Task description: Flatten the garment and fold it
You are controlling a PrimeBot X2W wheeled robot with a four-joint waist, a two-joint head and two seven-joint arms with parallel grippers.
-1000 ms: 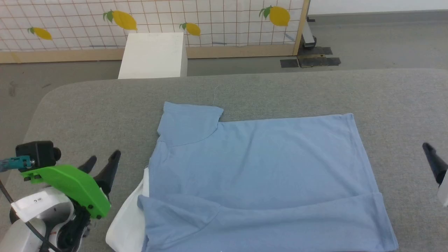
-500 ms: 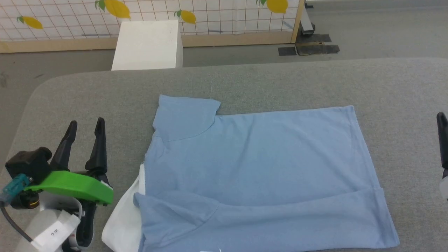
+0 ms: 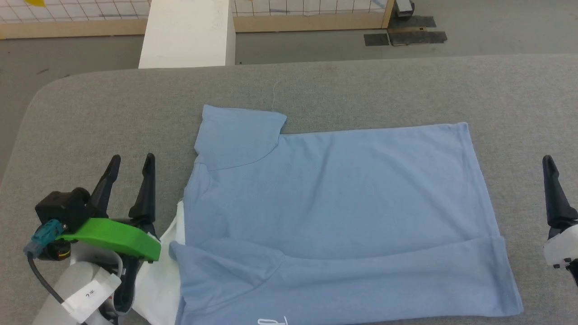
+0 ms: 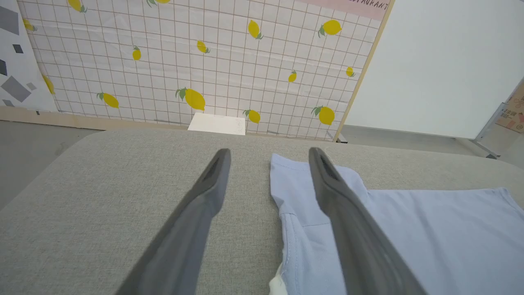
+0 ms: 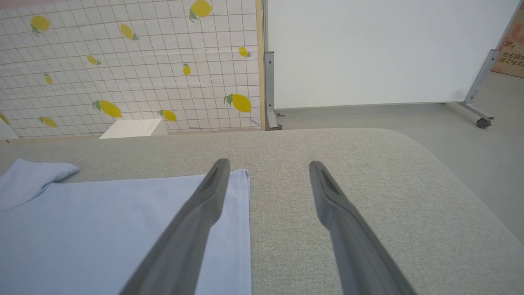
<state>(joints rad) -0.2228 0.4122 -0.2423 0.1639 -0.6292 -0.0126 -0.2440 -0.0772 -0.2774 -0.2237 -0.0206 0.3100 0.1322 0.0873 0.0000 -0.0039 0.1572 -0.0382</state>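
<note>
The garment (image 3: 334, 194), a light blue short-sleeved shirt, lies spread on the grey table (image 3: 113, 104). One sleeve (image 3: 239, 135) points away from me, and a strip along the near side is folded over. A white collar piece (image 3: 158, 275) sticks out at its left end, and a small white mark (image 3: 271, 321) shows at the bottom edge. My left gripper (image 3: 131, 162) hovers open just left of the shirt, and in the left wrist view it (image 4: 269, 151) frames the sleeve's edge. My right gripper (image 5: 268, 164) is open over the shirt's right hem (image 5: 241, 221); one of its fingers (image 3: 553, 194) shows at the right edge.
A white rectangular box (image 3: 185, 31) stands on the floor beyond the table's far edge. Behind it runs a lemon-patterned partition (image 4: 204, 61), with a white panel on a wheeled stand (image 5: 368, 49) to its right. Dark plates (image 3: 406, 36) lie on the floor.
The head camera has tilted down, shifting the whole picture. My left gripper has turned its fingers to point away from me and sits closer to the shirt's left end. The shirt lies as before.
</note>
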